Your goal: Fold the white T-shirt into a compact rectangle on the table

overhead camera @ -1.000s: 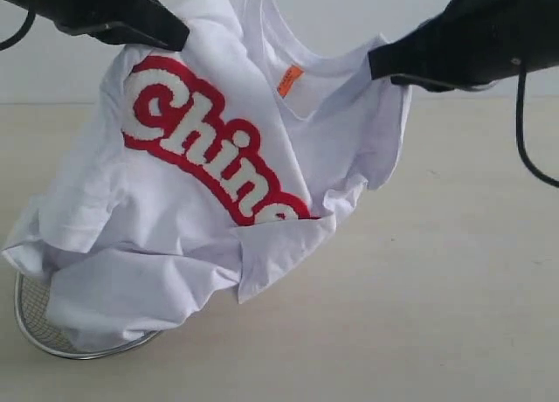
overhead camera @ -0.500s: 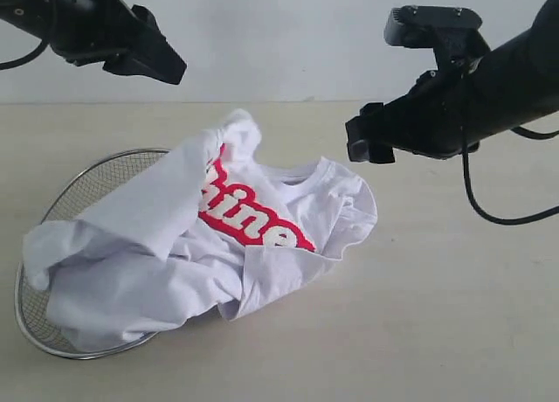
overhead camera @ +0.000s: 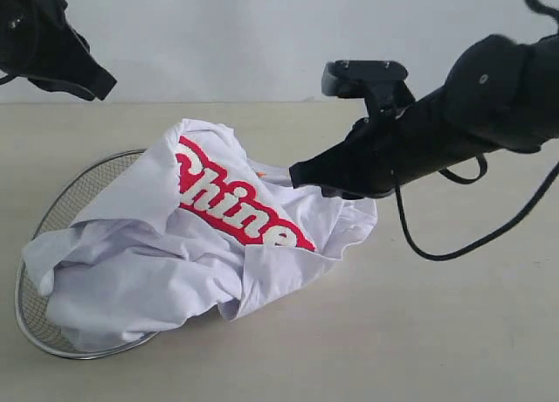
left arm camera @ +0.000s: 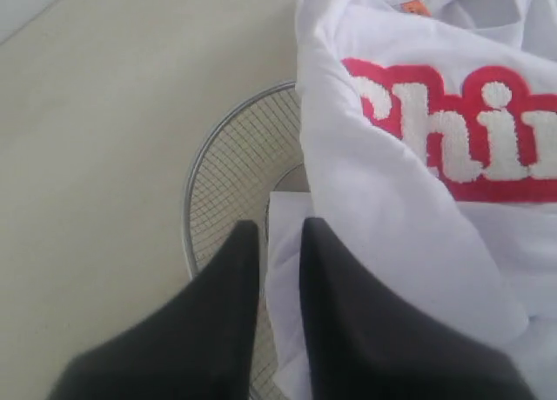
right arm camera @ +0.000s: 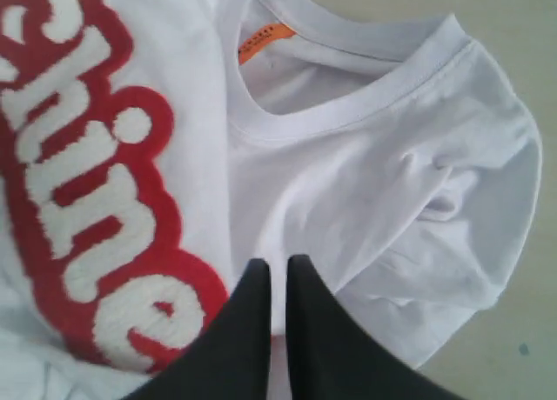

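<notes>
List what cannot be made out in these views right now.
- Exterior view: the white T-shirt covers most of the wire-mesh basket, hiding its inside.
- Exterior view: a fold of cloth hides the lettering's end.
- Left wrist view: the lettering runs off the frame edge.
- Right wrist view: the right gripper blocks whether it touches the T-shirt.

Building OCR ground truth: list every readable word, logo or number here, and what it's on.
"Chine": red-and-white bubble lettering on the crumpled white cotton T-shirt; later letters are hidden under a fold.
Small orange neck tag: dark print, too small to read.
No other text visible.
</notes>
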`<state>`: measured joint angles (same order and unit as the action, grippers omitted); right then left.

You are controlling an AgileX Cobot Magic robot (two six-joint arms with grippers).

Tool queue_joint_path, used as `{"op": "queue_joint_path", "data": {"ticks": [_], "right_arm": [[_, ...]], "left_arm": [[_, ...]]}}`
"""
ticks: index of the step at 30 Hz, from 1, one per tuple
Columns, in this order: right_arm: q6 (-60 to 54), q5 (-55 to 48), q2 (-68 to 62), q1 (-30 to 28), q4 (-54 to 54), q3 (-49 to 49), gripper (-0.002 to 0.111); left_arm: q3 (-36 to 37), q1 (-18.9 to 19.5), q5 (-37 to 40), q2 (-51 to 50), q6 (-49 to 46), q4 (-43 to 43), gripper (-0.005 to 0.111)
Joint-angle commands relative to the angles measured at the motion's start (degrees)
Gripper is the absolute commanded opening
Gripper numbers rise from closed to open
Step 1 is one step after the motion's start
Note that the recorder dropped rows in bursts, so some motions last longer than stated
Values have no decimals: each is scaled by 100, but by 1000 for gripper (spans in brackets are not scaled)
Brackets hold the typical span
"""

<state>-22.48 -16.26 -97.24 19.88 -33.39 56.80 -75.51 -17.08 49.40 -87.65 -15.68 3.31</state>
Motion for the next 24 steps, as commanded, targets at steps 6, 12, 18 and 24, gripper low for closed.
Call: {"op": "queue_joint_path", "data": {"ticks": [6,12,18,24], "right_arm": [[-62,-252,-892,-2,23,927,0],[-38,-226,-1299,-188,49,966,0],[-38,-211,-1684,-447,60,1082,0],[-81,-339,-2029,-501,89,1458,0]], "left_arm": [[716,237,-424,-654,120,59,14],[716,247,-436,-1091,120,59,14],[716,247,-463,-1418,120,59,14],[716,247,-479,-1470,120,124,14]]}}
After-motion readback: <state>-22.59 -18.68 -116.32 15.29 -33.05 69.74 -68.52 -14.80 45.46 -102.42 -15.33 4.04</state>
